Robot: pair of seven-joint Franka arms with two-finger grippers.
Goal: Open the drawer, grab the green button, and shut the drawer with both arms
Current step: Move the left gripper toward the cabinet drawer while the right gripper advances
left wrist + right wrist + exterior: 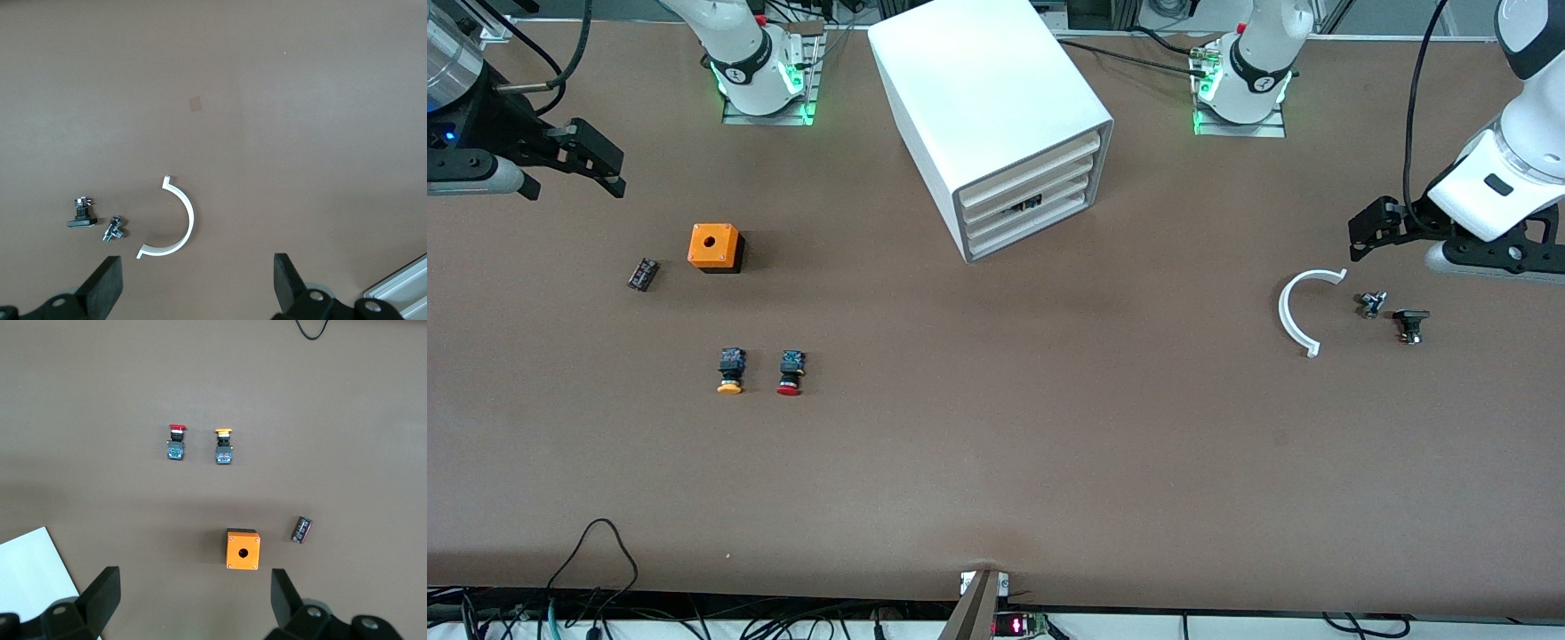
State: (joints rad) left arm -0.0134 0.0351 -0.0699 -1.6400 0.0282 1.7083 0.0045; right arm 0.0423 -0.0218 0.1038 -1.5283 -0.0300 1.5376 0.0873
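The white cabinet (987,98) stands mid-table near the arms' bases. Its four off-white drawer fronts (1032,200) all sit pushed in. A small dark thing (1021,206) shows in a gap between the middle fronts. The green-capped button is hidden. My right gripper (607,164) is open and empty, in the air over the right arm's end of the table, above an orange box (715,247). My left gripper (1360,233) is open and empty, over the left arm's end of the table, above a white arc-shaped clip (1303,307). Both are well away from the cabinet.
An orange-capped button (730,370) and a red-capped button (790,372) lie nearer the front camera than the orange box (243,549). A small black part (643,274) lies beside the box. By the clip (177,220) lie a small metal fitting (113,229) and a black part (81,215).
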